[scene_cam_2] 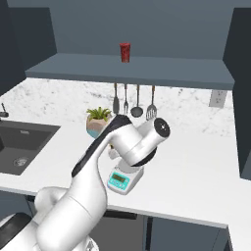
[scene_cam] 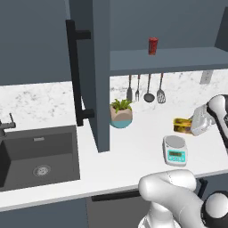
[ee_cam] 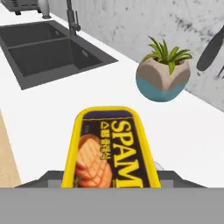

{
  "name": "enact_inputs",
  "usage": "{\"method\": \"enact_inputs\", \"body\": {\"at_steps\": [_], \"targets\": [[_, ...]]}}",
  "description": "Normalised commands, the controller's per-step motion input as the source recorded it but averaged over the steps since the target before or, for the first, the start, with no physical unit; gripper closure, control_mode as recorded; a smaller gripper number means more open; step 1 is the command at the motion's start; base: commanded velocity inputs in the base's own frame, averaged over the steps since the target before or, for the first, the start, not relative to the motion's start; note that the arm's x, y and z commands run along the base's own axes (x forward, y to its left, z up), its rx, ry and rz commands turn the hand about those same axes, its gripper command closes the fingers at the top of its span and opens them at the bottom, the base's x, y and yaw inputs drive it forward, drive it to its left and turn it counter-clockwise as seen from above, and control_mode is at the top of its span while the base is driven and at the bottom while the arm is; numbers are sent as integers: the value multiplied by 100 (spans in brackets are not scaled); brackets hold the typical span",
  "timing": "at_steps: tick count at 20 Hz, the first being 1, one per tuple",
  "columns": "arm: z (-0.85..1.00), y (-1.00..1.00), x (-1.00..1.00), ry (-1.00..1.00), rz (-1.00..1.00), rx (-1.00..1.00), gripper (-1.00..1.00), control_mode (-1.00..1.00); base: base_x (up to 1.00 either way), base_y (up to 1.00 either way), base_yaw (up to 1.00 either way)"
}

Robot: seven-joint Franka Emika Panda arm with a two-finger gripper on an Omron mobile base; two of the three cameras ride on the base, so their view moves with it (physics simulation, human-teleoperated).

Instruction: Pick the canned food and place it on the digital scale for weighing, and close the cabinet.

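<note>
White counter (scene_cam: 133, 147) | arm bent right | gripper (scene_cam: 192, 126) clamped on canned food (scene_cam: 181, 125) above digital scale (scene_cam: 175, 150)

Yellow tin (ee_cam: 109, 151): lower end cut by hand view's bottom edge; fingers visible on both sides
White scale with teal panel (scene_cam_2: 125, 179): partly behind arm; display unreadable

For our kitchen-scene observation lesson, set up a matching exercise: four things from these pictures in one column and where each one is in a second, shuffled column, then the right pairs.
Things:
1. red can
2. canned food
3. potted plant
4. digital scale

Places:
A. on the white counter, near its front edge
B. in the gripper, above the counter
C. on the cabinet shelf
D. on the counter, below the hanging utensils

Pairs: 1-C, 2-B, 3-D, 4-A
</note>
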Motion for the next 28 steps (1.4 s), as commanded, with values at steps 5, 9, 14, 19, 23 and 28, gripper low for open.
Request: {"method": "enact_inputs", "body": {"at_steps": [5,9,14,19,23,28], "targets": [[-50,-30,32,-3,31,15,100,-100,0,0,0],[-48,-4,42,0,19,5,100,-100,0,0,0],[-44,0,42,0,9,0,100,-100,0,0,0],[-46,0,35,2,1,0,100,-100,0,0,0],[-45,0,33,1,0,0,100,-100,0,0,0],[-39,-1,28,0,0,0,100,-100,0,0,0]]}}
